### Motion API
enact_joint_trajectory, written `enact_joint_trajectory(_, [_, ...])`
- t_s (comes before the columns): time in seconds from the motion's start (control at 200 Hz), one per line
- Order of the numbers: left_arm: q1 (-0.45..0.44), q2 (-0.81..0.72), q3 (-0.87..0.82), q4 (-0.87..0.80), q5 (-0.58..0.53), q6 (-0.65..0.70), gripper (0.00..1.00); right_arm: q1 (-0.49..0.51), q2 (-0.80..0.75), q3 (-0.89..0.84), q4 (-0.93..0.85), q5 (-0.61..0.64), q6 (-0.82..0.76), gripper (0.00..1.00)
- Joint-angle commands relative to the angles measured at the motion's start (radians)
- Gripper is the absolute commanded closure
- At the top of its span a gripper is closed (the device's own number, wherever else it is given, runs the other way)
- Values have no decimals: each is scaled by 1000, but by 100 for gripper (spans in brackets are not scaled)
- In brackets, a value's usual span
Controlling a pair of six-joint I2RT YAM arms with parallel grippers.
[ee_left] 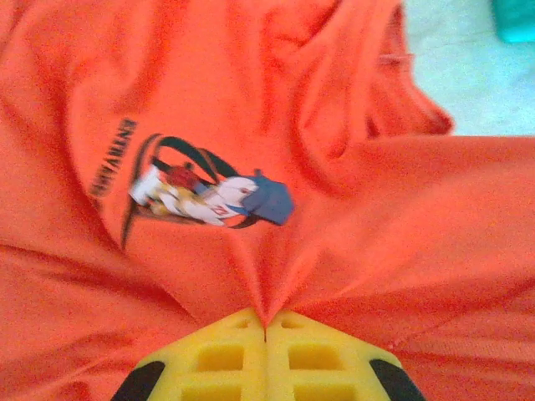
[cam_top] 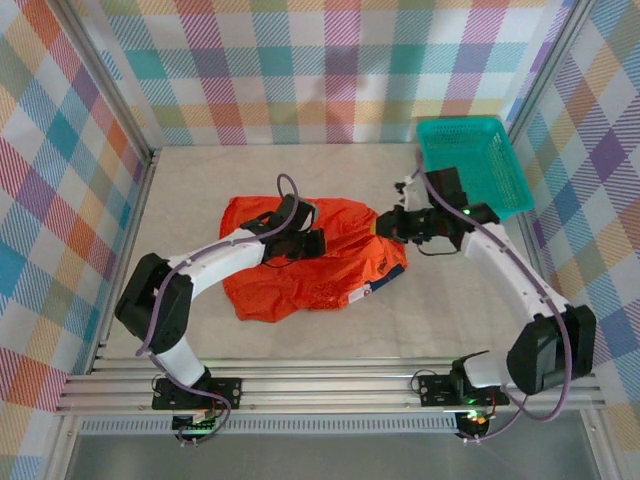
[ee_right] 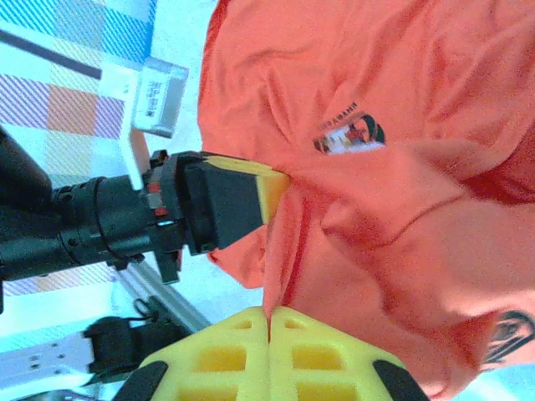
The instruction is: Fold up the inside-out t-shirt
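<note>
The inside-out t-shirt (cam_top: 290, 285), bright orange-red, lies crumpled in the middle of the table. My left gripper (cam_top: 321, 243) is over its centre and my right gripper (cam_top: 381, 224) at its right edge. In the left wrist view the left gripper (ee_left: 266, 322) is shut on a pinched ridge of the t-shirt (ee_left: 393, 209), just below the cartoon print (ee_left: 209, 190). From the right wrist, my right gripper (ee_right: 269, 316) is shut on a fold of the t-shirt (ee_right: 401, 109), lifted off the table. The left gripper's yellow pad (ee_right: 276, 190) presses into the cloth beside the print (ee_right: 349, 136).
A teal basket (cam_top: 470, 160) stands at the back right, close behind the right arm; its corner (ee_left: 514, 18) appears in the left wrist view. Checked walls enclose the table on three sides. An aluminium rail (cam_top: 330, 385) runs along the near edge.
</note>
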Motion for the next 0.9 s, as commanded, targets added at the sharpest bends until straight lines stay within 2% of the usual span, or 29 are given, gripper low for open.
enact_joint_trajectory(0.0, [-3,-61,15,1,40,-3,98,-34,29,-70,42,-165,21,100])
enact_joint_trajectory(0.05, [-7,-71,15,9,70,3,89,-36,62,-89,69,-173,22,100])
enact_joint_trajectory(0.125, [-17,-87,11,63,121,36,59,-36,115,-122,123,-179,29,100])
enact_joint_trajectory(0.175, [-31,-97,1,89,165,76,45,-36,144,-139,149,-182,33,100])
enact_joint_trajectory(0.285, [-56,-83,-31,156,247,160,32,-37,172,-163,183,-188,43,100])
enact_joint_trajectory(0.38, [-73,-49,-86,256,271,227,12,-44,179,-157,173,-184,38,100])
enact_joint_trajectory(0.5, [-92,-32,-169,379,250,386,11,-52,176,-146,155,-183,29,100])
enact_joint_trajectory(0.615, [-91,2,-163,359,201,499,13,-57,168,-140,138,-184,24,100])
enact_joint_trajectory(0.895, [-94,149,-63,333,163,616,23,-59,154,-133,131,-198,24,100])
